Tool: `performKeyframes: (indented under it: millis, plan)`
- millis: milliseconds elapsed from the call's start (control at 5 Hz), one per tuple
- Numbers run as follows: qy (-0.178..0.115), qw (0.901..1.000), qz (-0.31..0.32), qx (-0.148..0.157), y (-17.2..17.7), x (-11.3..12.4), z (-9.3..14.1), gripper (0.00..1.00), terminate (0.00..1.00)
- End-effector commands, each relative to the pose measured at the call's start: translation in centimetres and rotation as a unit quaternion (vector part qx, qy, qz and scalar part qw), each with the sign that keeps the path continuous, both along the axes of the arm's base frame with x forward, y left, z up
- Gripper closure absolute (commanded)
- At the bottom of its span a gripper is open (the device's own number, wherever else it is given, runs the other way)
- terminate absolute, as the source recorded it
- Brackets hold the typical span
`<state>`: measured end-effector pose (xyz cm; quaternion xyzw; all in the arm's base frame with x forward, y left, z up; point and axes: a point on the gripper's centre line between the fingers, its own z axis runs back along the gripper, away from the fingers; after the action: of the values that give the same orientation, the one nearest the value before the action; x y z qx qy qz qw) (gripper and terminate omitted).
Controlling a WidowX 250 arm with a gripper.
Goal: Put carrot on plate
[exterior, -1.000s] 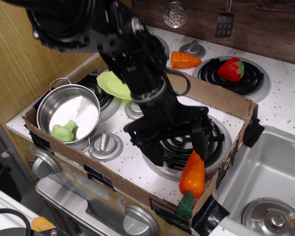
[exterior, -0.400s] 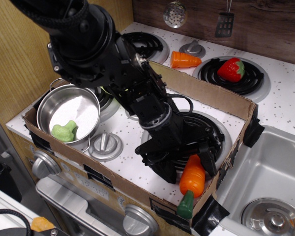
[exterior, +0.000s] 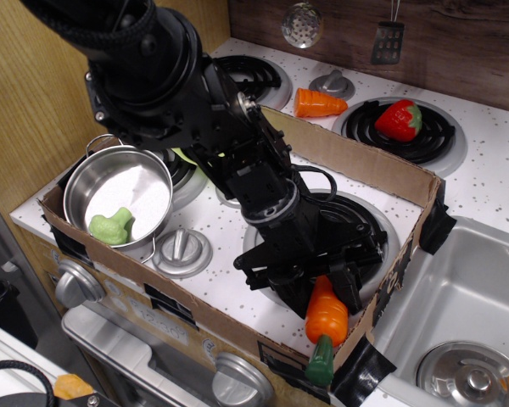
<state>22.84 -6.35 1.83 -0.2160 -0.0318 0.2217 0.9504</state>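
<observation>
Observation.image: a toy stove top, ringed by a low cardboard wall, is being viewed from above and in front. The black arm is being reached down from the upper left, and its gripper is being held low over the front right burner. The jaws are being held apart, one finger on each side of the carrot's upper end; whether the pads are touching the carrot cannot be told. The carrot is being seen at the front right corner of the box, its orange body near upright and its dark green stem end pointing down over the cardboard edge. The lime-green plate is being almost wholly hidden behind the arm; only a sliver is being shown between the arm and the steel pot, well apart from the carrot. A green toy broccoli is being held inside the pot, at the front left of the stove. Outside the box, a shorter orange cone is being shown near the back, beside a red toy strawberry resting on the rear right burner. A steel sink is being shown at the right.
</observation>
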Motion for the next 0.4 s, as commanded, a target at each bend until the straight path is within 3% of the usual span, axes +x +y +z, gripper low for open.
performKeyframes:
  millis: [0, 200]
  plan:
    - [-0.029, 0.9991, -0.011, 0.03, 0.1, 3.4, 4.5, 1.0, 0.0]
    - [-0.069, 0.9889, -0.062, 0.116, 1.7, 6.6, 7.0, 1.0, 0.0]
